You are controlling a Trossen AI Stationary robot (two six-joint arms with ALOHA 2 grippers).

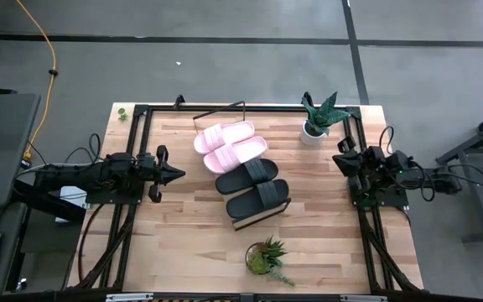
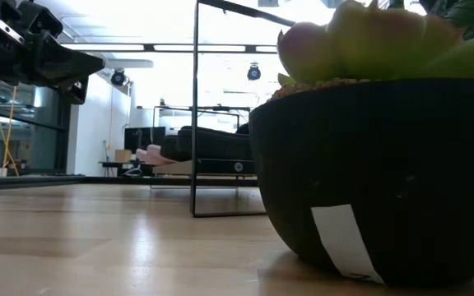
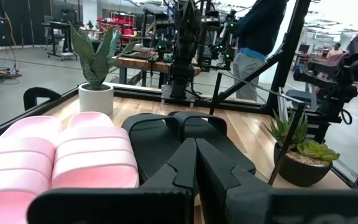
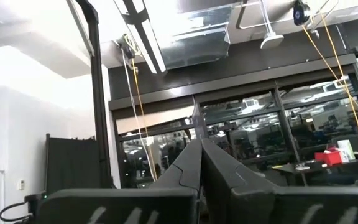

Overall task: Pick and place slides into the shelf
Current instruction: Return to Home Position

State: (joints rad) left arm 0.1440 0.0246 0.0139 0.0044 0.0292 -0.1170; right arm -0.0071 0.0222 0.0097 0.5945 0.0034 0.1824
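Observation:
All the slides lie side by side on the slanted shelf (image 1: 260, 221) at the table's middle: two pale pink ones (image 1: 231, 144) toward the far side and two black ones (image 1: 254, 186) toward the near side. The shelf's thin wire frame (image 1: 221, 108) rises behind them. In the left wrist view the pink slides (image 3: 61, 162) and the black slides (image 3: 185, 127) sit just ahead of the fingers. My left gripper (image 1: 180, 174) is shut and hovers left of the slides, pointing at them. My right gripper (image 1: 336, 158) is shut at the table's right side and tilted up toward the ceiling (image 4: 199, 144).
A green plant in a white pot (image 1: 316, 123) stands at the far right of the table, and a succulent in a black pot (image 1: 267, 257) stands near the front edge, filling the low view (image 2: 385, 173). A person (image 3: 257, 37) stands beyond the table's right side.

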